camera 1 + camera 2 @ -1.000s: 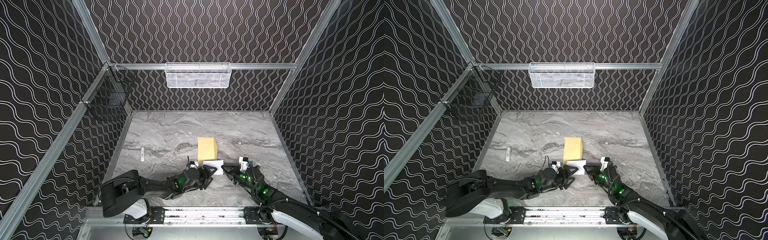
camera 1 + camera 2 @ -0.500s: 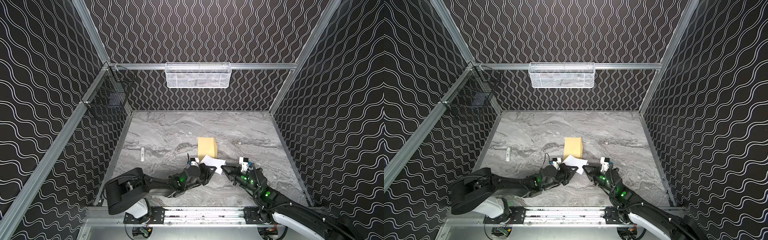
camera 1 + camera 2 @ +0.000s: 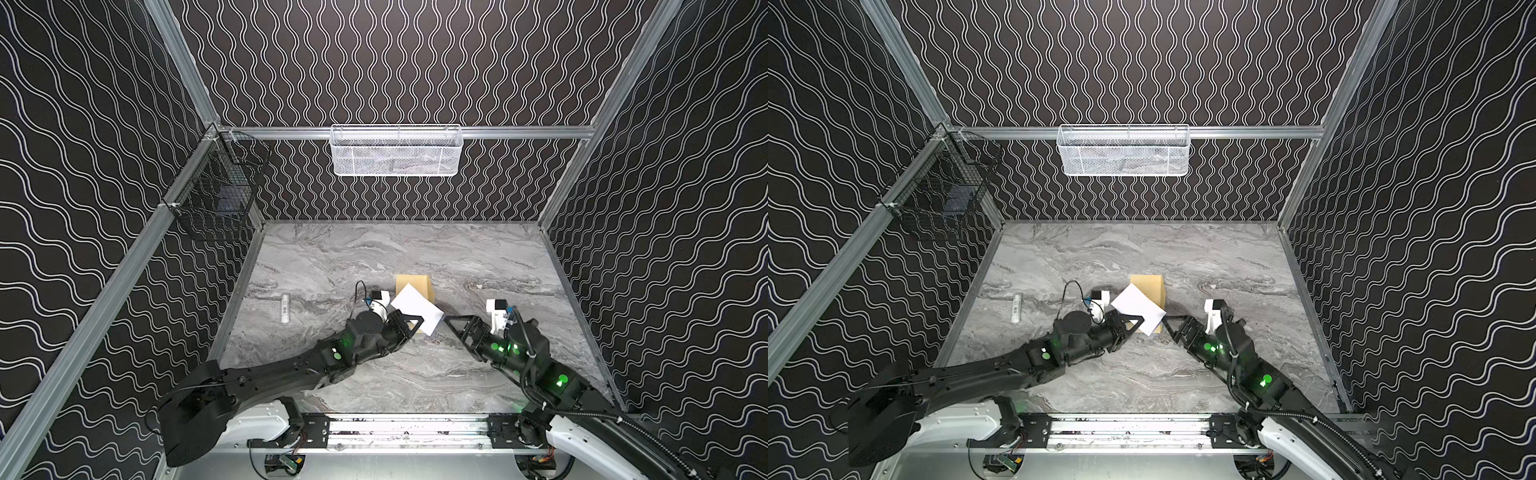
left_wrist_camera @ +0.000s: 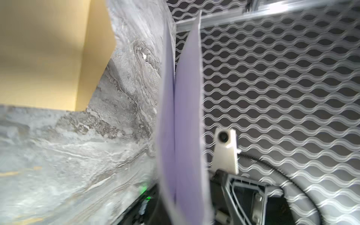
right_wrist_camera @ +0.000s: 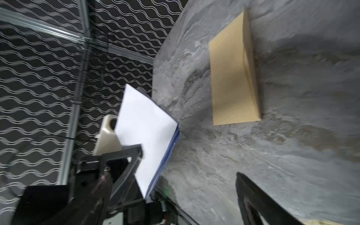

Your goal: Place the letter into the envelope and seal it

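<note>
Right wrist view gives the clearest look: the left gripper (image 5: pixel 136 155) is clamped on 1 edge of the letter (image 5: pixel 144 124), which hangs clear of the marble table (image 5: pixel 292 136), tilted, white back outward with a blue rim showing along its layers. In the left wrist view the sheet (image 4: pixel 181 116) is folded, and its 2 layers splay apart away from the pinch. In both top views it sits above the near end of the envelope (image 3: pixel 420 281), which lies flat on the table. The right gripper (image 3: pixel 452 326) stands just beside the letter with its jaws spread and nothing between them.

The letter is light, thin and floppy, so a 1-edge hold probably leaves the far end free to sag and fan open. A pinch through both layers near the fold should keep it flat enough to slide in. The envelope (image 5: pixel 229 83) looks equally light and likely skates on the smooth stone; its flap seems to lie open along 1 long side, so pinning it near the mouth seems wise.
</note>
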`<state>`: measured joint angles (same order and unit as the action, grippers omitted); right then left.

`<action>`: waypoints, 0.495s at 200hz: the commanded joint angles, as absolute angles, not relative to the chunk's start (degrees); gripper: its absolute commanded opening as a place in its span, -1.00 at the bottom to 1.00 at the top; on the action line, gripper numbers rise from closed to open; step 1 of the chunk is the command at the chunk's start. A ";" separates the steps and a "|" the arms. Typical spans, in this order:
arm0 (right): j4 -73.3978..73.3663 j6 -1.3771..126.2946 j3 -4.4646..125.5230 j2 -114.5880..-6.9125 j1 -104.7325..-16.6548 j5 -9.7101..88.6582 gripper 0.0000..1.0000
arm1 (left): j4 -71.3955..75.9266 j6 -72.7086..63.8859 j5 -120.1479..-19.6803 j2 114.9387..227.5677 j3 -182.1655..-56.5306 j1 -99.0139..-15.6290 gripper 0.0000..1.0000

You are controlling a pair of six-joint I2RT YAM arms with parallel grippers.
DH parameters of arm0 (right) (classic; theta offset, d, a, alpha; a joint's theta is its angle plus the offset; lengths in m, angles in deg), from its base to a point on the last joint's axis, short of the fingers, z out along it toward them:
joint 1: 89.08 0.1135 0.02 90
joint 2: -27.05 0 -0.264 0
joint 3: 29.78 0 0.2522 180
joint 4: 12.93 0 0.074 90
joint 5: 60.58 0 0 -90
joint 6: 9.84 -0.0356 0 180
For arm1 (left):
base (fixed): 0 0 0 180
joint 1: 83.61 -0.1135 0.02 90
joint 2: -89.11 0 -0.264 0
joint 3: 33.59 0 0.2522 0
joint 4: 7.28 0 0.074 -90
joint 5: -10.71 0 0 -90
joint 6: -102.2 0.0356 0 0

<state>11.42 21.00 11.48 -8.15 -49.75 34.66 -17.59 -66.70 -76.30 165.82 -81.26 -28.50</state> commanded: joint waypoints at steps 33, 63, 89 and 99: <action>32.10 53.32 31.21 -18.21 -57.87 38.31 0.97 | 2.17 -35.15 -50.72 164.07 -88.42 -35.69 -1.00; 28.80 62.95 36.02 -20.70 -63.69 47.59 0.96 | 7.82 -24.48 -44.14 161.05 -90.46 -39.49 -1.00; 22.45 67.55 35.98 -24.62 -69.07 61.32 0.95 | 15.68 -14.02 -40.77 161.27 -94.65 -41.26 -1.00; 19.90 69.20 35.45 -25.66 -69.20 64.53 0.94 | 18.35 -10.31 -40.18 161.34 -96.09 -41.42 -1.00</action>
